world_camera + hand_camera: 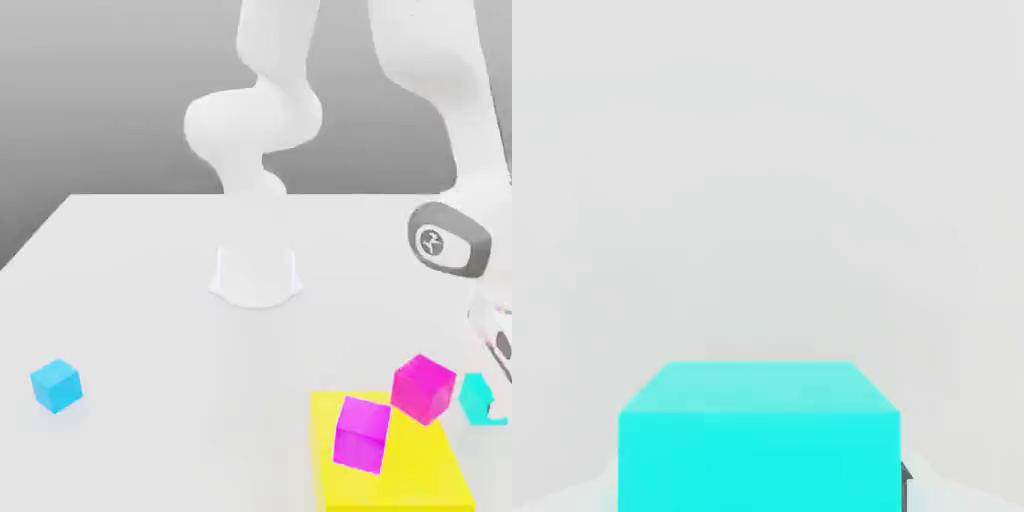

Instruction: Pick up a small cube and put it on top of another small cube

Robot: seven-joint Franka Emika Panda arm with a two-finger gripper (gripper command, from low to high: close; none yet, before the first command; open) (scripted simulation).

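- Teal small plain cube [476, 399] at the exterior view's right edge, just beside the magenta cubes [424, 388] on the yellow pad [420, 470].
- Clamped tight in the hand [486, 405], pinched shut for carrying.
- Sky-blue small cube [56, 385] well apart across the white bench [150, 300], bare on top, ready to receive.
- Next, likely: lift, then carry over.

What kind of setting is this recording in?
Most likely a simulated tabletop test scene, not a real room: a bare white table against blank grey, flat-coloured cubes like the sky-blue cube, and a yellow pad.
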